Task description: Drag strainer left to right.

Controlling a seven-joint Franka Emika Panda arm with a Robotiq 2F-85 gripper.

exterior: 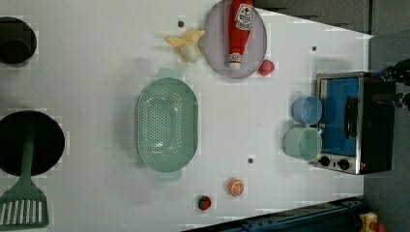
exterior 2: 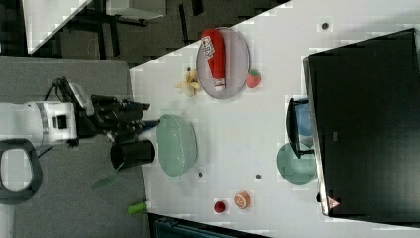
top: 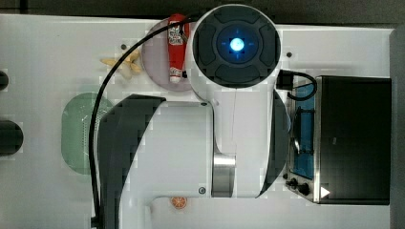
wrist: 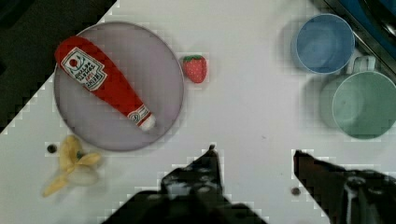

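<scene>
My end effector [wrist: 254, 161] hangs open above the white surface [exterior: 96, 72], its two dark fingers [wrist: 205, 172] spread apart with bare surface between them and nothing held. In the right view it shows at the end of my white arm, off the surface's edge, pointing toward the strainer [exterior: 168, 124]. The strainer, a pale green oblong with rows of small holes, sits flat near the middle of the surface in the left view, apart from everything else. From it, in the left view, a peeled banana [exterior: 187, 43] lies at about one o'clock, just beside a grey plate [exterior: 215, 53] that carries a red ketchup bottle [exterior: 239, 31] lying on its side. A strawberry [exterior: 266, 67] rests just off the plate's rim. At three o'clock from the strainer stand a blue cup [exterior: 306, 109] and a green cup [exterior: 303, 143], side by side, in front of a small oven [exterior: 358, 123]. At about five o'clock lie an orange slice [exterior: 236, 186] and a small red and green fruit [exterior: 204, 202].
</scene>
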